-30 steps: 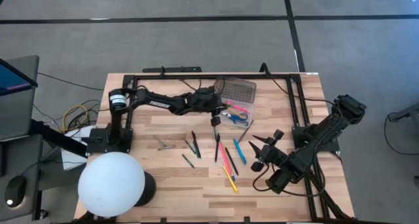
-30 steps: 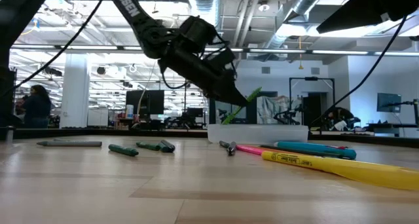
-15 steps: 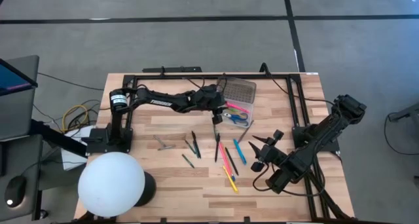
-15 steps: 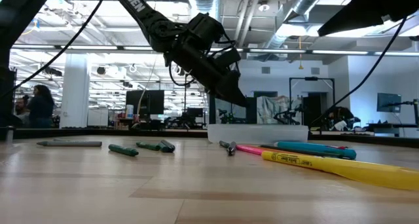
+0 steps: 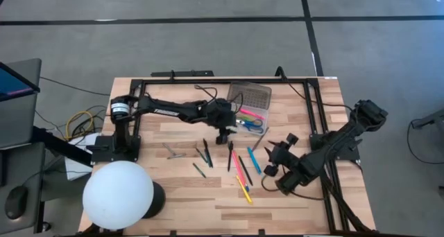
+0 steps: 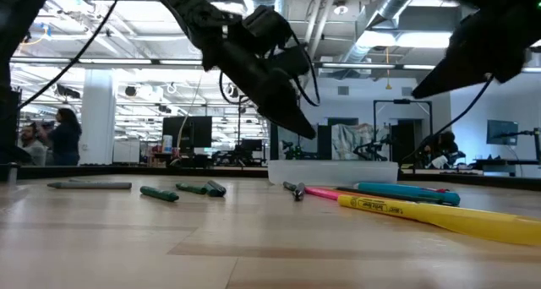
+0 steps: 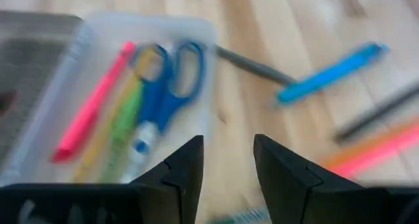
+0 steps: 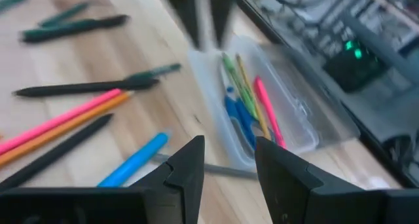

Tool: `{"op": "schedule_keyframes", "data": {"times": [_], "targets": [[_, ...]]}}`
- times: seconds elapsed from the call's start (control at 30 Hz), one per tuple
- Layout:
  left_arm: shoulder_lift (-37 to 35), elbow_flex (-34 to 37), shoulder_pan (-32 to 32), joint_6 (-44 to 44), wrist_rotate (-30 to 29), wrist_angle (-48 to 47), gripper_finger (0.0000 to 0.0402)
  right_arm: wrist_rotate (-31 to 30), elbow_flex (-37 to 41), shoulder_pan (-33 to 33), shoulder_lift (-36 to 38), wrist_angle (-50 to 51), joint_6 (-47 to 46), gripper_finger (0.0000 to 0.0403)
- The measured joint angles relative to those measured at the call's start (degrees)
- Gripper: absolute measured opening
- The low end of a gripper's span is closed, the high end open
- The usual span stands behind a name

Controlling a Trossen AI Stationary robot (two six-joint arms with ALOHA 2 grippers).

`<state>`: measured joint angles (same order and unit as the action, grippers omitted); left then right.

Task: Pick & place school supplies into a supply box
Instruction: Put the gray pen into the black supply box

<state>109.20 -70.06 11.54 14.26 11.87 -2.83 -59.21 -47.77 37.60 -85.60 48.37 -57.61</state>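
Item: supply box, translucent tray w/ grey dotted lid hinged open on its far side; sits on wooden table.

Contents, both wrist views: blue-handled scissors, pink marker, yellow and green pens alongside. High view gives pink marker and blue scissors inside; low view gives only box's pale side wall.

Left gripper: just beside box's near-left corner, above table. Fingers spread w/ a gap, nothing between them (wrist view).

Right gripper: well apart from box, toward near-right of it, above table. Fingers apart, empty (own wrist view).

Loose supplies, near side of box:
- Blue pen, closest to right gripper.
- Pink marker and yellow highlighter, farther from box. Low view shows highlighter's printed label; high view doesn't.
- Black pens.
- Dark green pens, left of these.
- Grey pen, farthest left.

Low view alone: people in room behind table. High view alone: white globe at table's near-left corner.
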Motion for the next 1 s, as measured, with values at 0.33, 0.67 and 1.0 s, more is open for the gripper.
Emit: {"op": "schedule_keyframes", "data": {"times": [0.33,0.67,1.0], "targets": [[-12.61,3.77,-9.02,0.58,-5.0,-19.88,0.0126,8.3,0.02,-12.53,0.0,-5.41,0.58,0.0127],[-30.39,19.54,-16.24,-6.76,-20.44,-17.36,0.0106,22.57,0.02,-23.05,0.0,-5.8,5.78,0.0127],[-40.16,26.2,-16.84,-12.25,-21.8,-15.14,0.0105,29.25,0.02,-22.85,0.0,-19.25,23.18,0.0127]]}}
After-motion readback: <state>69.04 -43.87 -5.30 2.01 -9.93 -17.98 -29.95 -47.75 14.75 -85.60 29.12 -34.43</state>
